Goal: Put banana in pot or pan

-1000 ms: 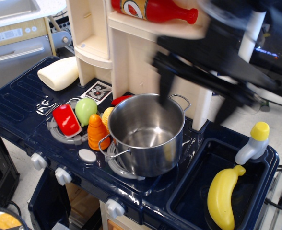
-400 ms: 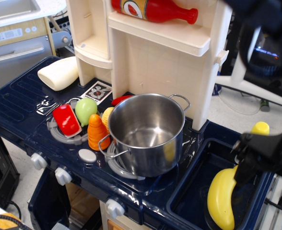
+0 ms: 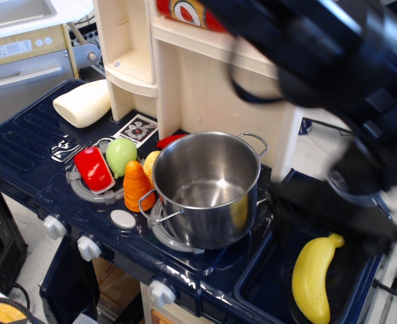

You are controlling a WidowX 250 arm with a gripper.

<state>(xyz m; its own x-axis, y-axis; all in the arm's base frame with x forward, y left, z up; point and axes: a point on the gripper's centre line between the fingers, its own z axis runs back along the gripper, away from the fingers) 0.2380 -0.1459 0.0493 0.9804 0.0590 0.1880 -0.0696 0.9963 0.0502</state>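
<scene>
Compared with a moment ago, the arm has swung across the upper right of the view and now fills it as a dark, motion-blurred mass that covers the neck end of the red bottle on the shelf and the grey toy faucet that showed beside the sink. The tool (image 3: 347, 212) appears to sit low at the arm's end, just above the sink, but the blur is too heavy to say whether it is wide, narrow or closed on anything; it cannot be told here.

The banana (image 3: 313, 277) has not moved. It lies in the dark blue sink basin (image 3: 266, 283) at the right of the toy kitchen table, stem end up toward the arm, and nothing visibly touches it. That suggests the arm is closing in for the grasp and the pick is not yet made.

The stainless-steel pot (image 3: 208, 189) stands on the front burner (both wire loop handles visible), upright and empty, its bright floor bare. Just to its left, on the neighbouring burner, sit a red toy pepper (image 3: 92, 169), a green pear-like toy (image 3: 121, 155), an orange carrot (image 3: 136, 185) and a small yellow corn piece (image 3: 150, 162), the last two close against the pot's wall.
</scene>
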